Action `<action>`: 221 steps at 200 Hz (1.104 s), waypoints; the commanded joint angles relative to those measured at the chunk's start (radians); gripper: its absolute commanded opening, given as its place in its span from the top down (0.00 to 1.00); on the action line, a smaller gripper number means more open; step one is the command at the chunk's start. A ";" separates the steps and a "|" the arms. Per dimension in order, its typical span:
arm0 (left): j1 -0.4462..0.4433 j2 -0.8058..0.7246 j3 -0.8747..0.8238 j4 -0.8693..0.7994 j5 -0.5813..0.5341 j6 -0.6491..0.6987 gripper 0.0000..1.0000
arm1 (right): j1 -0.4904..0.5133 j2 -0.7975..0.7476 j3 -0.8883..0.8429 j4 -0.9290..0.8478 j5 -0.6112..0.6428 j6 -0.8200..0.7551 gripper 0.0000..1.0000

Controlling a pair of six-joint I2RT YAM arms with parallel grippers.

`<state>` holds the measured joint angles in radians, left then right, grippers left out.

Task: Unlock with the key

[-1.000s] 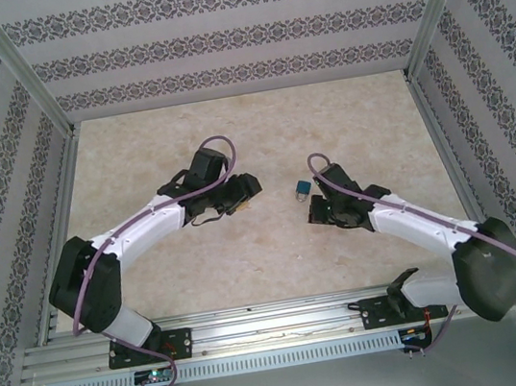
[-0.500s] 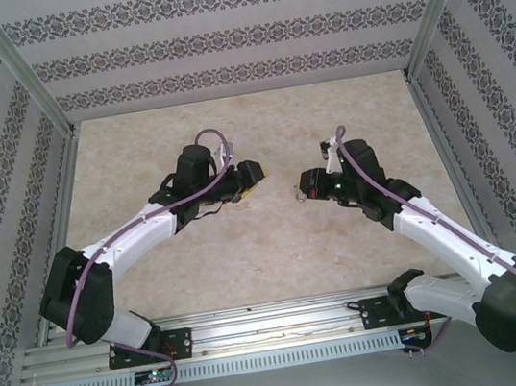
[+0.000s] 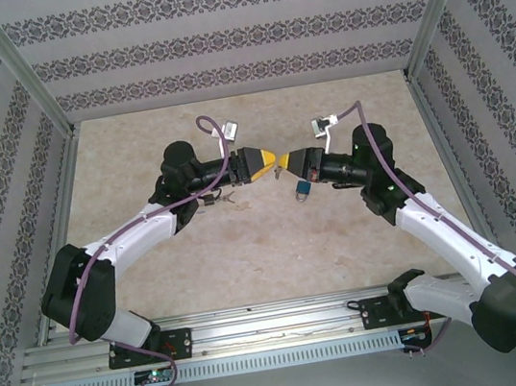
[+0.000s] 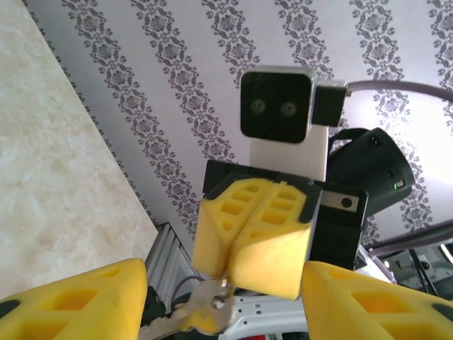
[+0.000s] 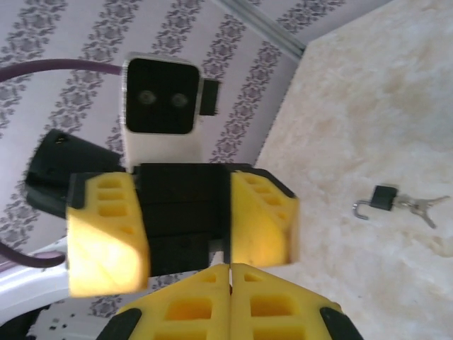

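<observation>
Lying on the bench (image 5: 368, 106), the padlock (image 5: 384, 197) shows its shackle free, keys (image 5: 423, 205) touching it: unlocking looks done. Above the padlock, left jaws gape, right jaws clenched, both empty.

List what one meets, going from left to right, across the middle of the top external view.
left arm → left gripper → right gripper → right arm

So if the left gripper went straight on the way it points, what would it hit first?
The right gripper: its shut tips, keys dangling from them, face the left gripper head-on. From above the gap looks small, though depth is unclear.
</observation>
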<state>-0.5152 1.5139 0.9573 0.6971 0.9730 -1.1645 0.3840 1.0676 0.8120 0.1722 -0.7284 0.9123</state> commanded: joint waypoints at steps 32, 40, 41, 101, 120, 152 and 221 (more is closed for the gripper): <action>-0.014 -0.031 -0.003 0.060 0.082 0.027 0.41 | -0.026 0.009 0.016 0.186 -0.079 0.132 1.00; -0.020 -0.028 0.000 0.061 0.085 0.026 0.41 | -0.027 0.013 0.016 0.203 -0.082 0.146 1.00; -0.021 -0.028 0.000 0.062 0.085 0.026 0.41 | -0.027 0.014 0.016 0.205 -0.082 0.148 1.00; -0.037 0.003 0.006 0.176 0.091 -0.044 0.49 | -0.038 0.028 0.009 0.250 -0.092 0.187 1.00; -0.037 0.003 0.009 0.164 0.094 -0.044 0.54 | -0.046 0.028 0.005 0.245 -0.100 0.185 1.00; -0.037 -0.003 0.009 0.137 0.095 -0.031 0.61 | -0.053 0.023 -0.006 0.240 -0.107 0.187 1.00; -0.037 -0.002 0.013 0.106 0.081 -0.017 0.68 | -0.055 0.019 -0.011 0.247 -0.113 0.196 1.00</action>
<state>-0.5434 1.5139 0.9573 0.7856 1.0462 -1.2015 0.3420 1.0950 0.8093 0.3717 -0.8211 1.0977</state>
